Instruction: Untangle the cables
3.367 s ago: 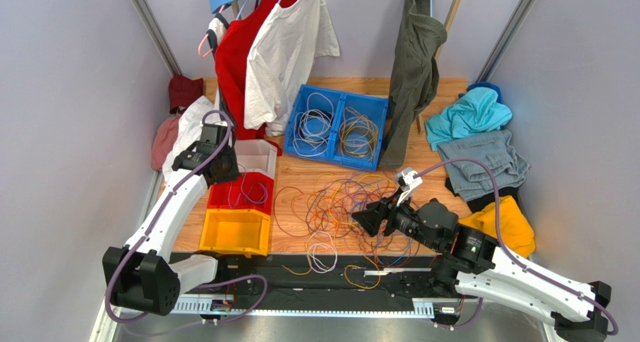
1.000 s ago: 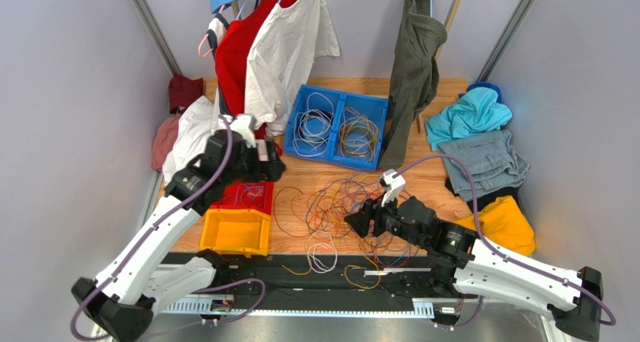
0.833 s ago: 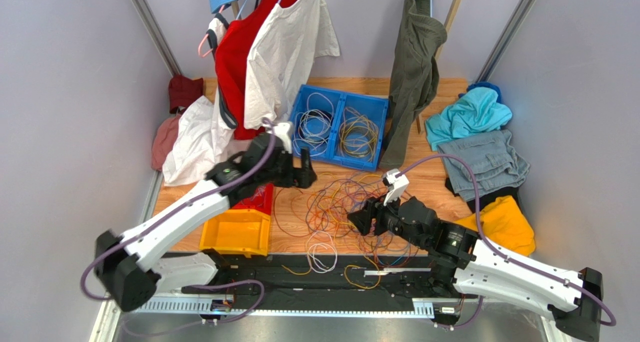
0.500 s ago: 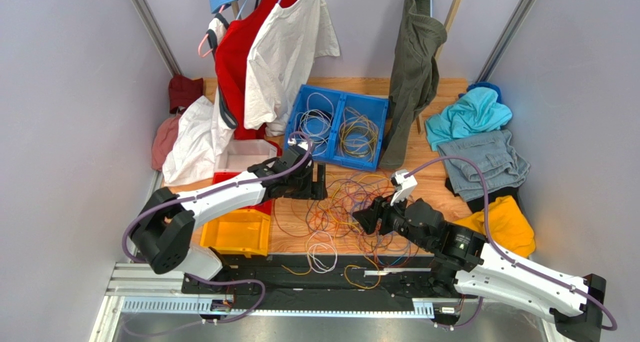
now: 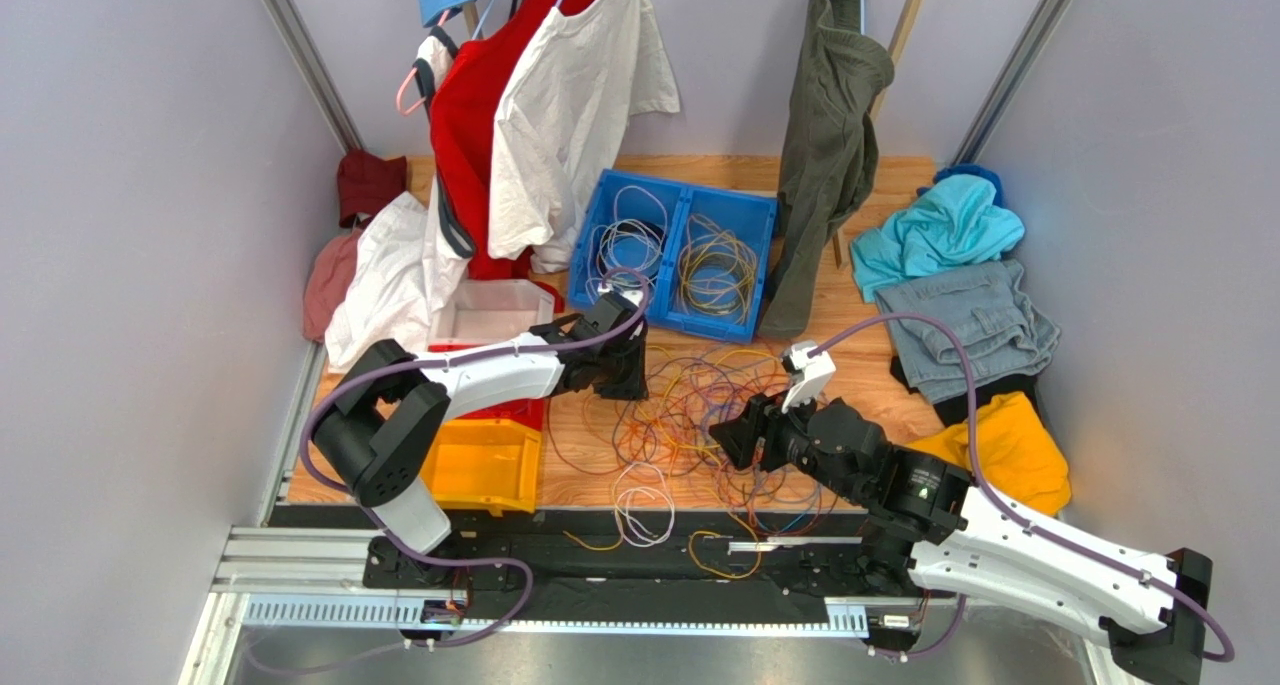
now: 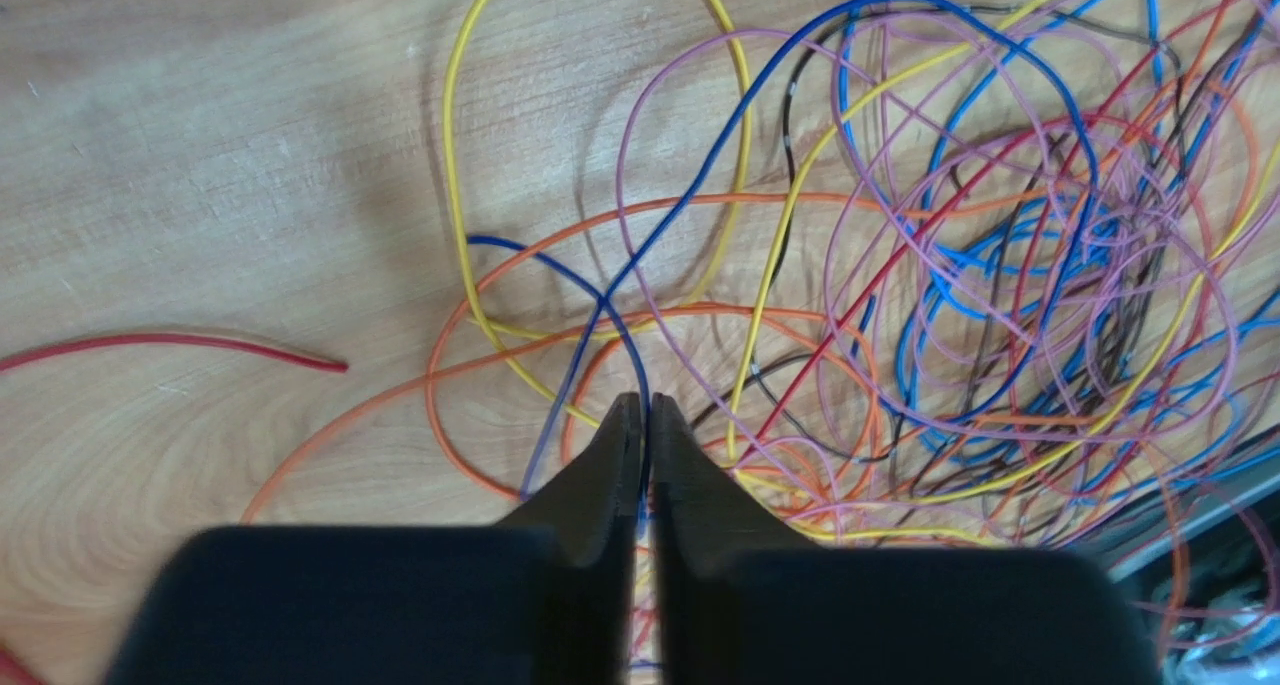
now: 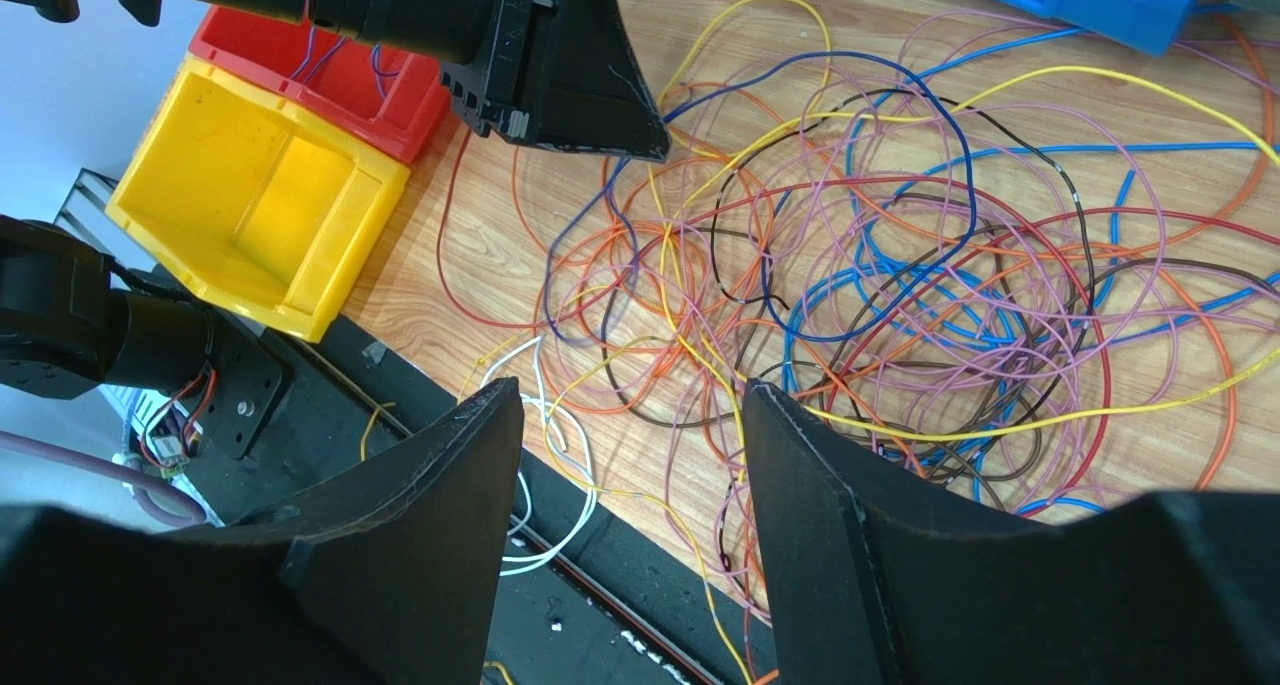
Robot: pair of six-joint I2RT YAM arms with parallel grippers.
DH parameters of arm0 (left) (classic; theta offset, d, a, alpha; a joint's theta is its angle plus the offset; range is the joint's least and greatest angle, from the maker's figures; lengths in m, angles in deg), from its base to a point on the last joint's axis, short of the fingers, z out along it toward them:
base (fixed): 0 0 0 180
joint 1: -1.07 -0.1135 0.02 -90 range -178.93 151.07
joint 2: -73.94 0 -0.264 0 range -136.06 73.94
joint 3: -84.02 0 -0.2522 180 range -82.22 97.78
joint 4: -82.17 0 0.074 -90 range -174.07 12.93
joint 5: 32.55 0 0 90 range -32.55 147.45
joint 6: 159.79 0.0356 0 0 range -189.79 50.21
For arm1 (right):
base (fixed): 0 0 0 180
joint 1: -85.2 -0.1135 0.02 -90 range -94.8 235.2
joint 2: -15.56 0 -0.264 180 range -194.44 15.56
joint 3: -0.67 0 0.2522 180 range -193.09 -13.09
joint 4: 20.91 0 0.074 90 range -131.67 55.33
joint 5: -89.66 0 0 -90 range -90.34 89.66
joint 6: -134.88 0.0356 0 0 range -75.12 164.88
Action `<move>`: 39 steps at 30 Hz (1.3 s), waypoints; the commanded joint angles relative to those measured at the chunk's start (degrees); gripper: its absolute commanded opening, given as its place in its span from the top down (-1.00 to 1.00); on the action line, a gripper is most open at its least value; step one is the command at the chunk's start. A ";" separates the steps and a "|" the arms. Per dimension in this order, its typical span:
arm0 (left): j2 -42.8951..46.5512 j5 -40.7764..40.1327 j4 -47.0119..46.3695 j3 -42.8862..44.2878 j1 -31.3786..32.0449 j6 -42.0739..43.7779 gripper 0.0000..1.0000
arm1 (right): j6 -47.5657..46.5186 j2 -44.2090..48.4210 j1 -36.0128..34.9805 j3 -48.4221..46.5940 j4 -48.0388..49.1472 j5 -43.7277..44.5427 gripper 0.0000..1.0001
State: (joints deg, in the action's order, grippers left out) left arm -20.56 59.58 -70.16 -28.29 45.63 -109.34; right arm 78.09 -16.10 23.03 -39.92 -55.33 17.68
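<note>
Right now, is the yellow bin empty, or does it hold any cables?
Empty. In the right wrist view the yellow bin shows a bare floor and bare walls, with nothing lying inside.

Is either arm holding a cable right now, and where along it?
Left gripper: jaws pinch a thin dark blue cable near its free end, at the edge of the tangle. Right gripper: open, holding nothing.

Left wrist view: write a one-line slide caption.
Fingers of the left gripper pinch a dark blue cable at the edge of the multicoloured tangle on a wooden table.
</note>
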 commanded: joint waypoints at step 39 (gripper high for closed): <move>20.59 -18.75 45.77 84.40 2.99 20.39 1.00 | -1.30 -1.12 0.03 0.29 9.15 -2.73 -0.42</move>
State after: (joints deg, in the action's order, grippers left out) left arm 1.67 38.93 -25.99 48.60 48.38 -91.81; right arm 78.88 -17.08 23.03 -38.85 -51.53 14.09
